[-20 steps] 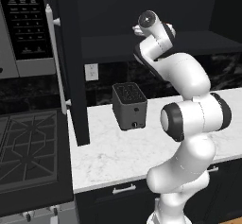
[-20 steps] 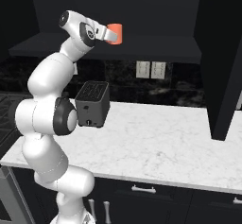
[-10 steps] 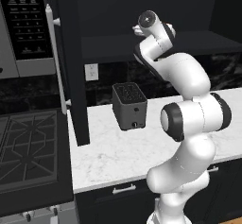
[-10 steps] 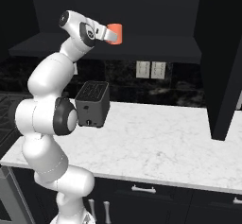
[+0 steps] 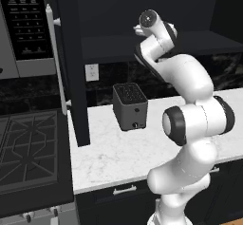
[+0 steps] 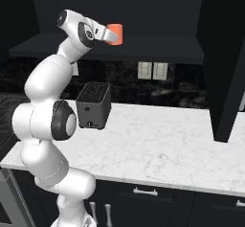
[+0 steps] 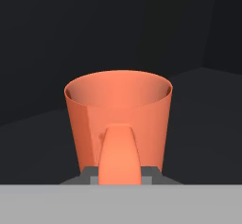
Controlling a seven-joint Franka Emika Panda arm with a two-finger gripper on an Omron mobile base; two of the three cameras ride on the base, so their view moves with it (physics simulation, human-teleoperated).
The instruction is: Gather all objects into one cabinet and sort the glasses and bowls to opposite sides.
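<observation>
- Clearly, a coral-orange mug [image 7: 118,119] is seen upright in the hand view, its handle facing the camera at 6 o'clock and its wide round mouth open at 12 o'clock.
- Its wall is smooth and opaque, tapering slightly toward the base, with a paler inner rim.
- The gripper [image 6: 106,33] is closed on the handle side of the mug, so the mug is held; the finger tips themselves are mostly covered by the handle in the hand view.
- In the right base view the mug [image 6: 115,34] is carried at about 1 o'clock from the arm's upper joint, raised above the counter and just in front of the dark shelf [image 6: 158,46] of the open cabinet.
- Whether the mug touches the shelf cannot be told.
- A tall black door [image 5: 71,62] with a long silver bar handle [image 5: 54,60] is seen standing open at 9 o'clock in the left base view.
- A white marbled counter [image 6: 158,144] is spread below, with a grey toaster [image 6: 94,105] standing on it at about 9 o'clock, near the arm.
- Wall outlets [image 6: 153,70] are set in the dark backsplash at 12 o'clock.
- Black drawers with short silver pulls [image 6: 148,191] are fitted under the counter.
- A stove top [image 5: 26,148] and a microwave [image 5: 23,24] are seen at the left of the left base view.
</observation>
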